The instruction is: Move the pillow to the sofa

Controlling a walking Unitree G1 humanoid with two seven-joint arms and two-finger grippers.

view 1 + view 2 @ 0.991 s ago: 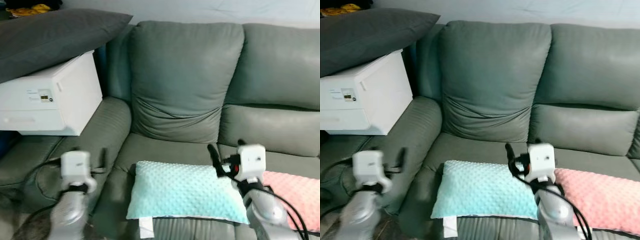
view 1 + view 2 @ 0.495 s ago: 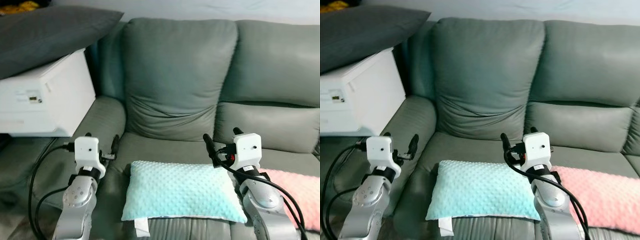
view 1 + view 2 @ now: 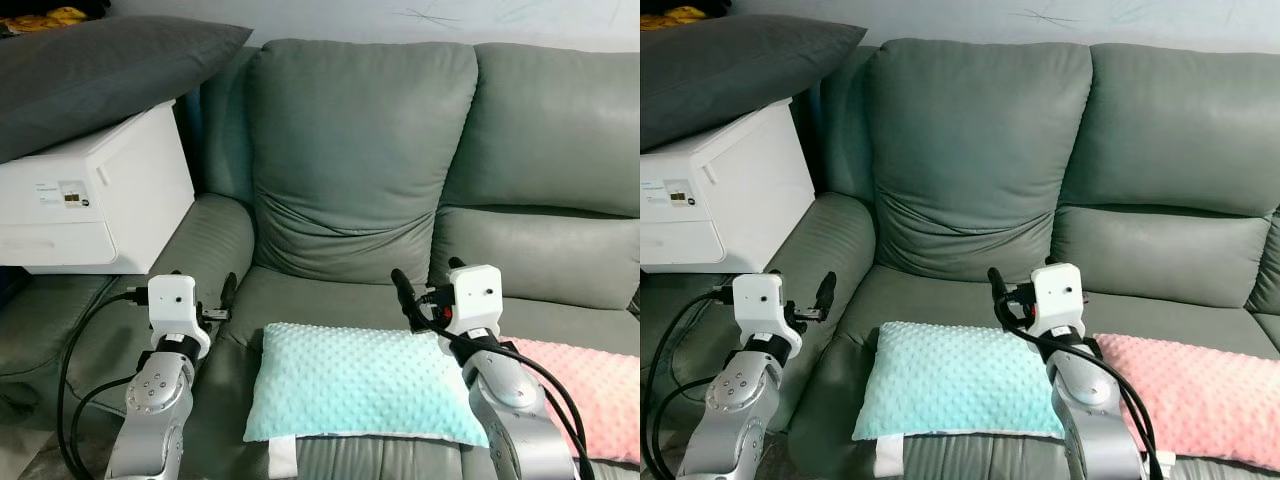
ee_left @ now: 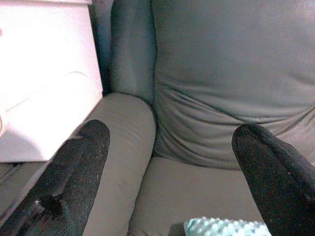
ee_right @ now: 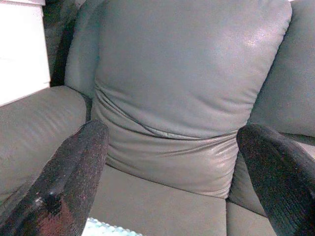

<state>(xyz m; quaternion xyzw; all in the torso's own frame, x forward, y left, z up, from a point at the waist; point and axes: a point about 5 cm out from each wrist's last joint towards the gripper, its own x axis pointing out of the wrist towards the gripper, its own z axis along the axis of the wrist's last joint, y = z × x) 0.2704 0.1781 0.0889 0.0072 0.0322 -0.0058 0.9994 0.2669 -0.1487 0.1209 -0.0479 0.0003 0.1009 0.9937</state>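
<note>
Head pair: we look forward and down from close in front of the sofa (image 3: 370, 160), front edge of its seat at the bottom of frame. Both eyes share the same scene, slightly offset sideways. Left wrist: we face the sofa's left armrest (image 4: 123, 128) and backrest, close. Right wrist: we face the same backrest cushion (image 5: 187, 83), equally near.

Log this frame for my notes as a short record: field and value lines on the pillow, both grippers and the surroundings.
pillow: mint dotted pillow lying flat on the sofa seat
left gripper: left gripper, open, raised above the sofa armrest beside the pillow's left end
right gripper: right gripper, open, raised above the pillow's right end
neighbour: pink pillow on the seat to the right
beside sofa: white box with a dark grey pillow on top
</note>
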